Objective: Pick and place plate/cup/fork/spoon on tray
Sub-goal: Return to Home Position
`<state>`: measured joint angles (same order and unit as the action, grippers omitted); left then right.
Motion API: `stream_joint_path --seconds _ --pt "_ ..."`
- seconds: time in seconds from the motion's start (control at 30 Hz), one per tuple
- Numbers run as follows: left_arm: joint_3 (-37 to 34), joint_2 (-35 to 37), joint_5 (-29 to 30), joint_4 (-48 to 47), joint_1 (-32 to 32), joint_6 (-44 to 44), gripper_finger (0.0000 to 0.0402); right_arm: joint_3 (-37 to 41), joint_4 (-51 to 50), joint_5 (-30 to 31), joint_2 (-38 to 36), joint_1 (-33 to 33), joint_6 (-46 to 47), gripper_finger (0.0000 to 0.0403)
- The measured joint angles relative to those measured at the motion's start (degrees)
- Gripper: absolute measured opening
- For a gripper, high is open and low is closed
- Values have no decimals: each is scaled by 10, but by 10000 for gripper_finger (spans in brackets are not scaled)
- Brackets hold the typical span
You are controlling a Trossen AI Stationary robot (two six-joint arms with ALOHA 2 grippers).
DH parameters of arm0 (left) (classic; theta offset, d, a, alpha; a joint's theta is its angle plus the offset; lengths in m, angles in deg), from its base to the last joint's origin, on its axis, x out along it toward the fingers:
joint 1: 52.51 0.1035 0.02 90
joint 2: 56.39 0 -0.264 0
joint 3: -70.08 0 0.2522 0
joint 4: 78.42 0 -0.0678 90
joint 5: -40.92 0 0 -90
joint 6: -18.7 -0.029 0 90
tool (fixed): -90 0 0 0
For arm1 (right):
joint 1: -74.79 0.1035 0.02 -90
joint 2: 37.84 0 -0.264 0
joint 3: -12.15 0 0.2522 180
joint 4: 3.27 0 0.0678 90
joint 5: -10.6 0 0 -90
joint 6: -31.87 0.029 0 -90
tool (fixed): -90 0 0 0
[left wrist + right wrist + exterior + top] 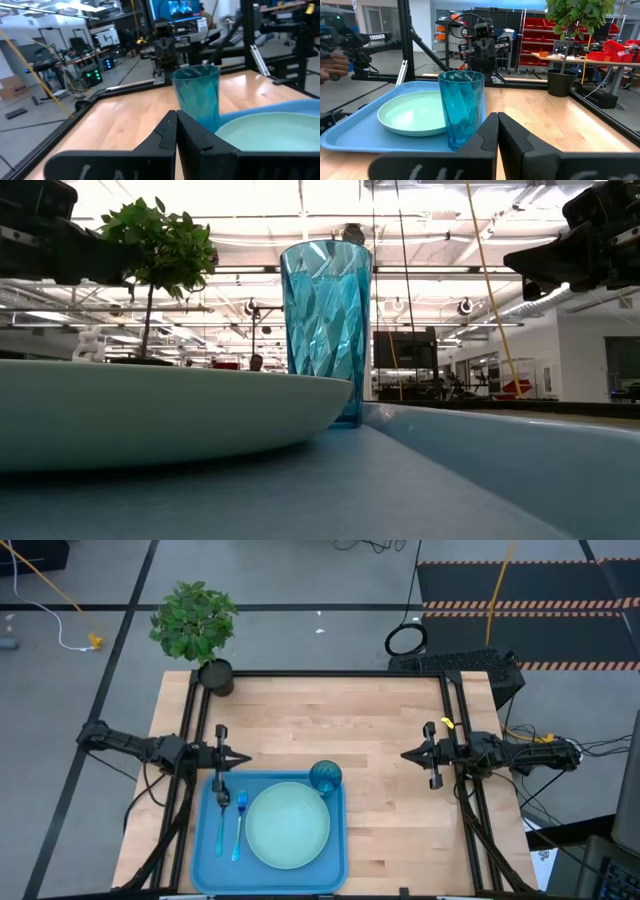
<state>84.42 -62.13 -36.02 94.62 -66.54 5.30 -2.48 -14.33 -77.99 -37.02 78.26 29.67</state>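
The blue tray [205, 840] lies at the table's near edge, left of centre. The mint-green plate [288, 825] rests flat on it. The teal cup [326, 777] stands upright in the tray's far right corner, beside the plate. The spoon [220, 815] and the fork [239, 823] lie side by side on the tray's left part. My left gripper [245, 758] is shut and empty, just beyond the tray's far left edge. My right gripper [405, 754] is shut and empty over the bare table on the right. The cup also shows in the left wrist view [196, 95] and the right wrist view [462, 107].
A potted plant [197, 625] in a dark pot stands at the table's far left corner. Black frame rails [330, 673] run along the table's far edge and sides. Bare wood lies between the two grippers and right of the tray.
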Motion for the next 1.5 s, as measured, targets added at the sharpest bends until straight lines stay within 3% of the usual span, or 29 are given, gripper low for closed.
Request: stream_joint_path --seconds 0.3,0.5,0.9,1.5 --pt "0 55 -1 -39 32 -1 9 0 0 0 0 0 0 0" --pt "1 56 -3 -41 58 -20 7 0 0 0 0 0 0 0" --pt "1 56 -88 -54 117 -17 9 0 0 0 0 0 0 0" --pt "0 50 -66 -38 118 -11 14 0 0 0 0 0 0 0"
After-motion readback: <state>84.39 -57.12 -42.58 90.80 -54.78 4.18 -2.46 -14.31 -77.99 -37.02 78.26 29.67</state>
